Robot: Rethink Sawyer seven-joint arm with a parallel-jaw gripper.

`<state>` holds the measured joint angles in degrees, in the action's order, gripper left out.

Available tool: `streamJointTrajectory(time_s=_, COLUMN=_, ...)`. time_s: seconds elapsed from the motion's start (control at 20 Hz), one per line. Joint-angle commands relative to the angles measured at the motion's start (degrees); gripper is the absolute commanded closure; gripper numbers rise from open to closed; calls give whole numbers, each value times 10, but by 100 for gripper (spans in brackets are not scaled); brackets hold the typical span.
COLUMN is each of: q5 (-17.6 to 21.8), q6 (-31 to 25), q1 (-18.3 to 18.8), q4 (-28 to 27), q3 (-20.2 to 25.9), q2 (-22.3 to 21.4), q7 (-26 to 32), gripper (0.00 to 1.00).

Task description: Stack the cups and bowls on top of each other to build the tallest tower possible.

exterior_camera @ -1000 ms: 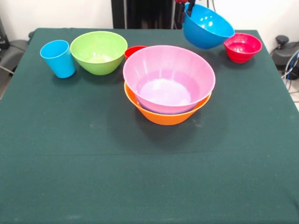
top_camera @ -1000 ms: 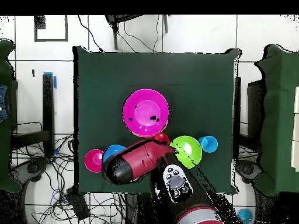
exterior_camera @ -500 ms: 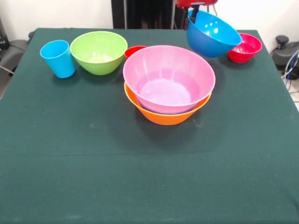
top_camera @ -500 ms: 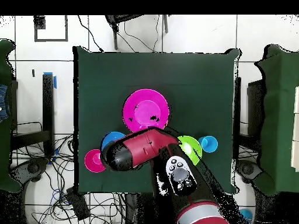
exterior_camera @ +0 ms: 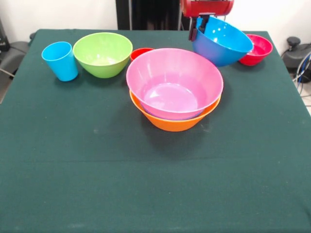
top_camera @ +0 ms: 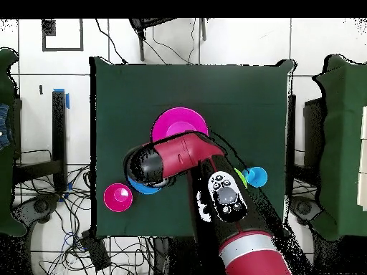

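Observation:
The tower stands mid-table: a large pink bowl nested in the big orange bowl. My gripper is shut on the rim of a blue bowl and holds it tilted in the air, just behind and right of the tower. In the overhead view the red arm covers most of this bowl. The small red bowl sits at the far right. The lime green bowl, light blue cup and red cup stand at the far left. The green cup is out of view.
The dark green table cloth covers the whole table. The robot's pedestal stands behind the far edge. Cables and chairs lie on the floor around the table in the overhead view.
My gripper has carried the blue bowl away from the small red bowl, nearer to the pink and orange stack and a little higher. The other things have not moved.

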<state>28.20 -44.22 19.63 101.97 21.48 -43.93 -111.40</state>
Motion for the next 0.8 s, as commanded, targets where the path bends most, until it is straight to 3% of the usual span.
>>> streamJointTrajectory(time_s=0.05, q5=-24, q6=-99, q1=-11, q4=-84, q3=35, q2=18, q7=49, gripper=100)
streamJointTrajectory(time_s=0.45, q5=-35, q6=-119, q1=-20, q4=-74, q3=27, q2=-11, q7=27, gripper=100)
streamJointTrajectory(time_s=0.8, q5=-24, q6=-100, q1=-23, q4=-53, q3=24, q2=-19, q7=28, gripper=100)
